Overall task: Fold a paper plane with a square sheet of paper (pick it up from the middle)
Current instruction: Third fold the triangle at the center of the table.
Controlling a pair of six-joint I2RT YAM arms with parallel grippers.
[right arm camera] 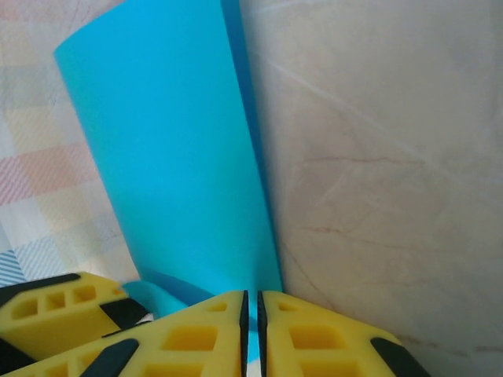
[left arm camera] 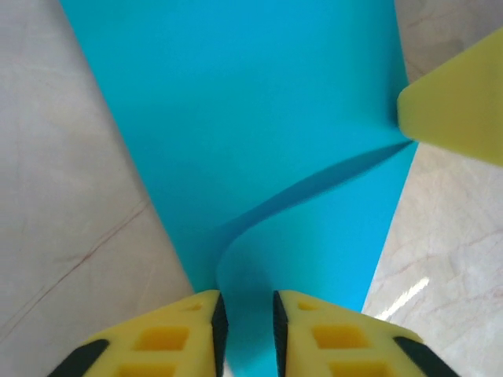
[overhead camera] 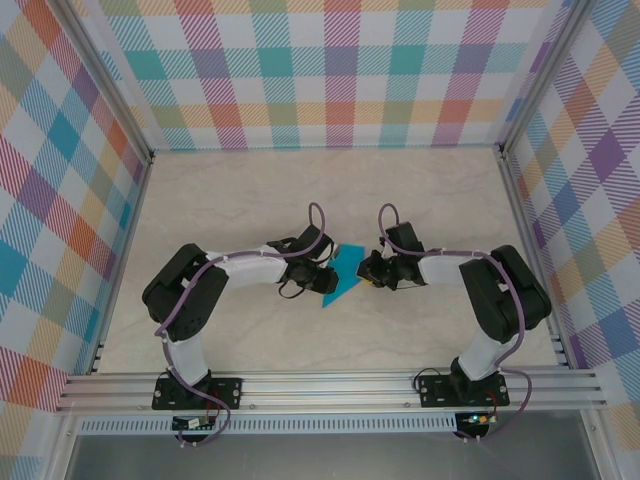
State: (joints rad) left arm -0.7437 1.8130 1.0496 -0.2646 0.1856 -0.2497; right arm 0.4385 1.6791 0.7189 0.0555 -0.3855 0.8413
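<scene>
Down on the pale marble table, right about its centre and a shade nearer the near edge than the far one, both arms bend inward and meet over the work. Left arm reaches in from the left side, right arm from the right, elbows out towards the side edges, wrists almost nose to nose.

Between them sits the sheet of paper, teal-blue, showing from above as a pointed wedge with its tip aimed at the near edge. From the left wrist it is a broad smooth panel with a soft bowed ridge running across it and throwing a shadow, so it is not lying fully flat. From the right wrist, part of it curves up off the table.

Look at the left gripper: its yellow fingers stand a little apart, a clear slot between them, and the paper runs into that slot. Whether they actually press it, I cannot tell.

And the right gripper: fingers pressed nearly together, just a sliver between, with teal paper showing in that sliver. It is moving over the sheet on its right side. The two grippers sit just beside each other, one on each side of the paper.
</scene>
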